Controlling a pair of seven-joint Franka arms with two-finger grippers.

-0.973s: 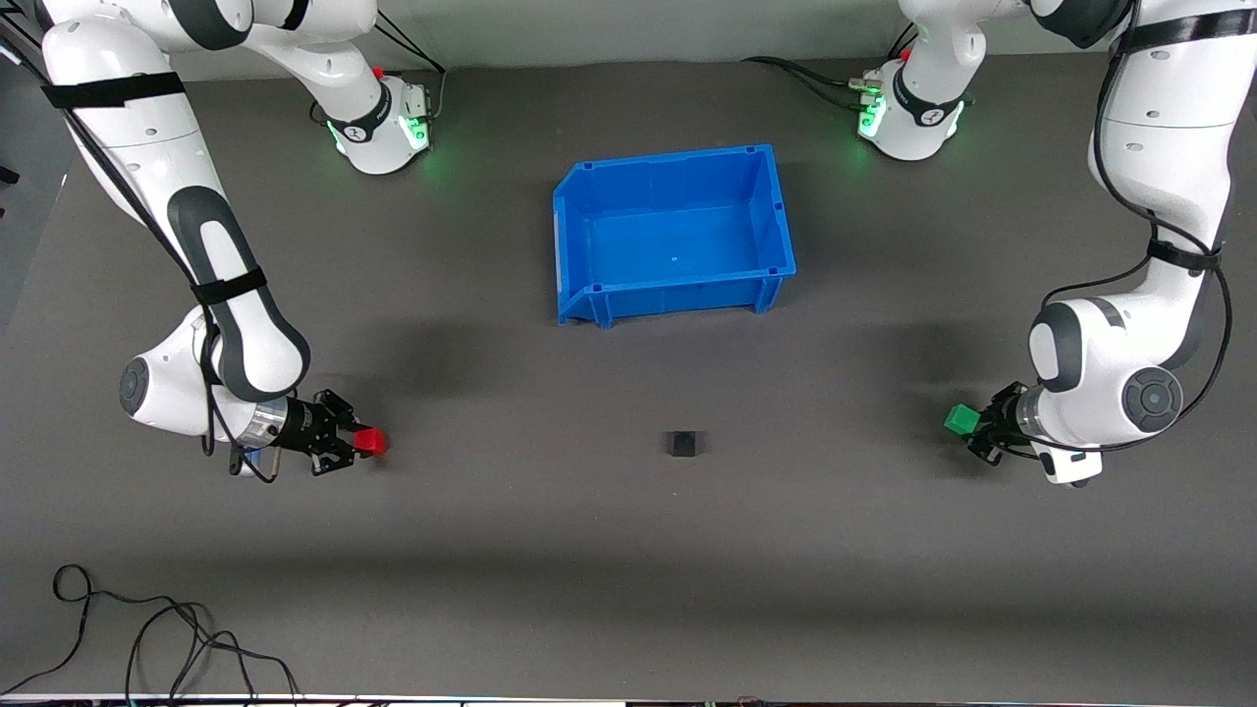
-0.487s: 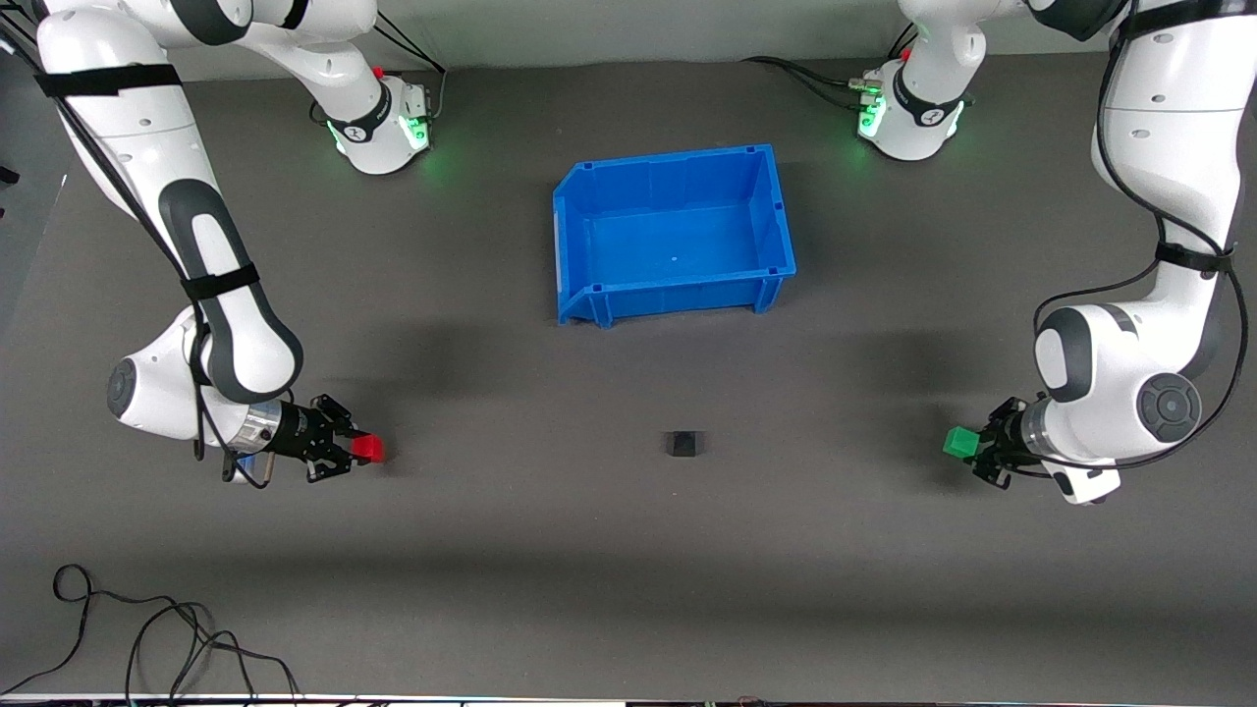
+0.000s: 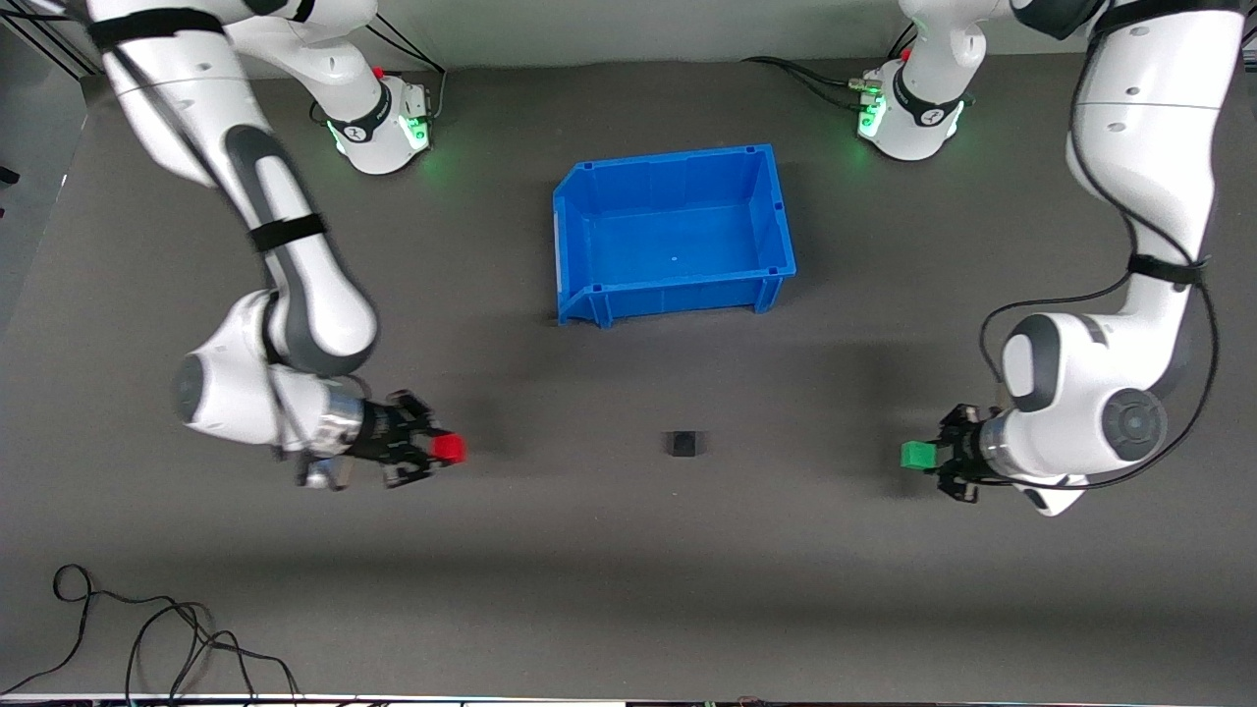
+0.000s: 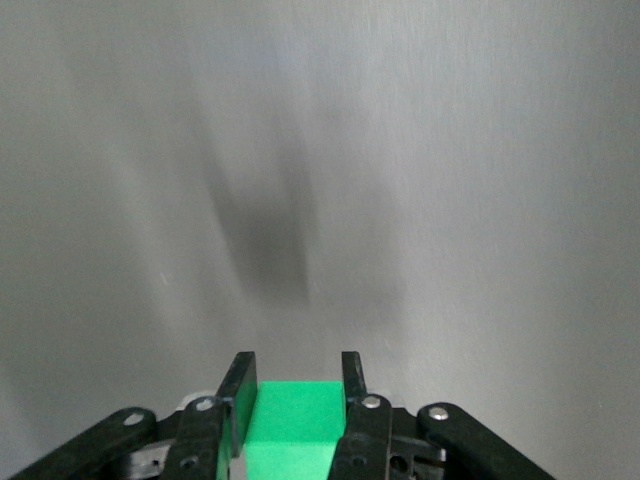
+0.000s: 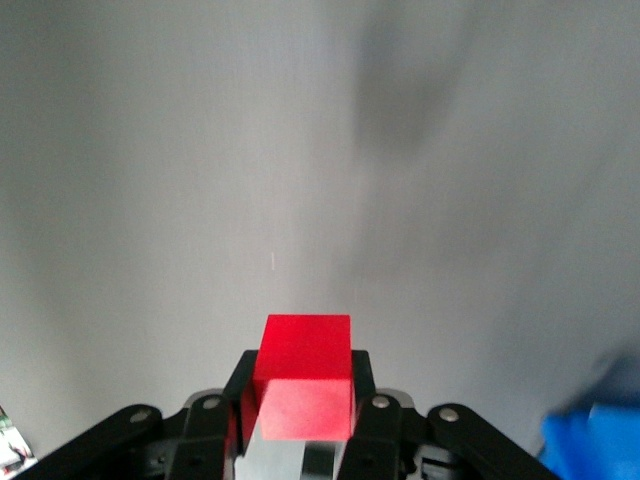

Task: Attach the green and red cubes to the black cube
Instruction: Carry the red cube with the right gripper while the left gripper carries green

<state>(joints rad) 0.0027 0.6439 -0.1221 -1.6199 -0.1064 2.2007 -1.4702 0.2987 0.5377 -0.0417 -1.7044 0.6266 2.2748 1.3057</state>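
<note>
The black cube (image 3: 683,444) sits on the grey mat, nearer the front camera than the blue bin. My right gripper (image 3: 442,451) is shut on the red cube (image 3: 449,450) and holds it over the mat toward the right arm's end; the red cube also shows in the right wrist view (image 5: 304,375) between the fingers (image 5: 240,385). My left gripper (image 3: 923,456) is shut on the green cube (image 3: 914,455) over the mat toward the left arm's end; the green cube also shows in the left wrist view (image 4: 292,420). Both cubes point toward the black cube.
An empty blue bin (image 3: 573,221) stands on the mat farther from the front camera than the black cube. A coil of black cable (image 3: 147,638) lies at the mat's front edge at the right arm's end.
Both arms have moved inward toward the black cube. The right gripper carried the red cube farther than the left gripper carried the green cube. The black cube has not moved.
</note>
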